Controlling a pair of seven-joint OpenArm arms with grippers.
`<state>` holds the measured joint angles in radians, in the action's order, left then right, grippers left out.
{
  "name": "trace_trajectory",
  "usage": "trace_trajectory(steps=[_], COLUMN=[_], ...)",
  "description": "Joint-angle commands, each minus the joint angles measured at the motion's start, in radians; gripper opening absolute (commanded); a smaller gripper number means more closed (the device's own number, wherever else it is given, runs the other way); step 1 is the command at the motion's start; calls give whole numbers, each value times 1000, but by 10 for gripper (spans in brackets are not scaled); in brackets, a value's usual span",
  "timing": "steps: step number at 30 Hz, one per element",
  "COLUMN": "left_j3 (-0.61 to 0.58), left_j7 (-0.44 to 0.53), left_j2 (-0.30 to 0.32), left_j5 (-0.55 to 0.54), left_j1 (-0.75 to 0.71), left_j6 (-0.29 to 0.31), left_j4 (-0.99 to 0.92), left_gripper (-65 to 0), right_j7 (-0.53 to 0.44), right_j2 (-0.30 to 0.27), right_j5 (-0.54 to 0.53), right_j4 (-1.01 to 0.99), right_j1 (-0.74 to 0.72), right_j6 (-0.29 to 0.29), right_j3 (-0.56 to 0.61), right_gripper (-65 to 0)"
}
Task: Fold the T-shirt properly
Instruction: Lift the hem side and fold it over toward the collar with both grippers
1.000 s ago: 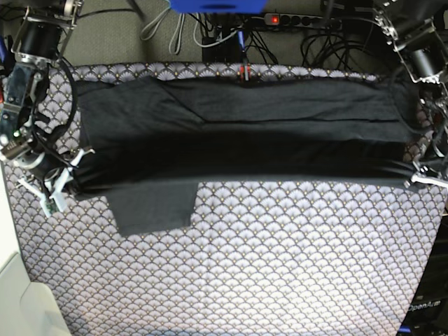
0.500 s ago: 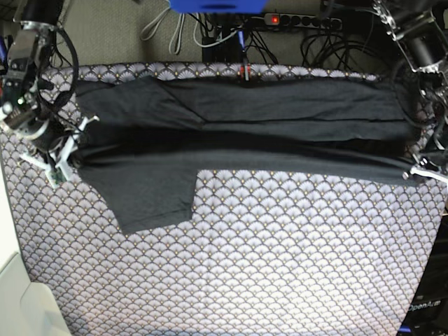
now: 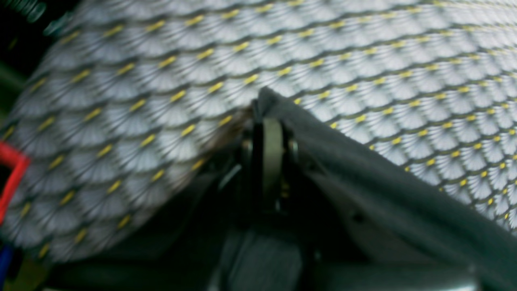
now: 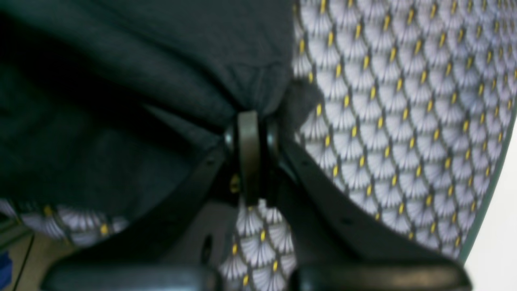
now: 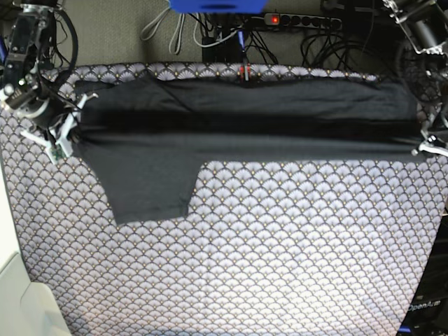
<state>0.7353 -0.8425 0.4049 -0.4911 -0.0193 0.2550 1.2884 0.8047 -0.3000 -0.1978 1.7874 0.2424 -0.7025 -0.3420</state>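
Charcoal T-shirt [image 5: 245, 126] pinched in both closed tools, left [image 5: 425, 145] and right [image 5: 70, 129], over scalloped cloth [image 5: 280, 252].

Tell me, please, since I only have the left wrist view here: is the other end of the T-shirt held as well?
Observer: Yes. The right gripper is shut on bunched fabric of the T-shirt, seen close in its wrist view.
Operator: Thank you. How does the shirt lie overall?
Observer: In the base view it stretches as a long band across the far part of the scallop-patterned cloth, between the right gripper and the left gripper.
Operator: Is anything hanging out of that band?
Observer: One sleeve lies flat on the cloth, sticking out toward the near side, closer to the right gripper's end.
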Motion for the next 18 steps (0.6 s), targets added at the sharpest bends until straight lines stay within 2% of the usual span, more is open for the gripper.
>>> trace_trajectory(steps=[1, 6, 12, 18], left_j3=[13, 28, 25, 25], left_j7=[-5, -90, -93, -88], left_j2=[29, 27, 21, 24], left_j5=[-7, 1, 2, 4], left_j1=[15, 15, -21, -61], left_j6=[0, 0, 0, 0], left_j4=[32, 73, 70, 67], left_gripper=[-645, -645, -645, -645], right_j7=[-18, -18, -25, -75], right_j2=[-17, -29, -32, -31], right_j5=[-7, -7, -7, -6], right_j4=[16, 16, 18, 4], right_j1=[-10, 8, 64, 104], right_j6=[4, 4, 4, 4], right_j3=[-7, -4, 16, 39], right_gripper=[-640, -640, -640, -640])
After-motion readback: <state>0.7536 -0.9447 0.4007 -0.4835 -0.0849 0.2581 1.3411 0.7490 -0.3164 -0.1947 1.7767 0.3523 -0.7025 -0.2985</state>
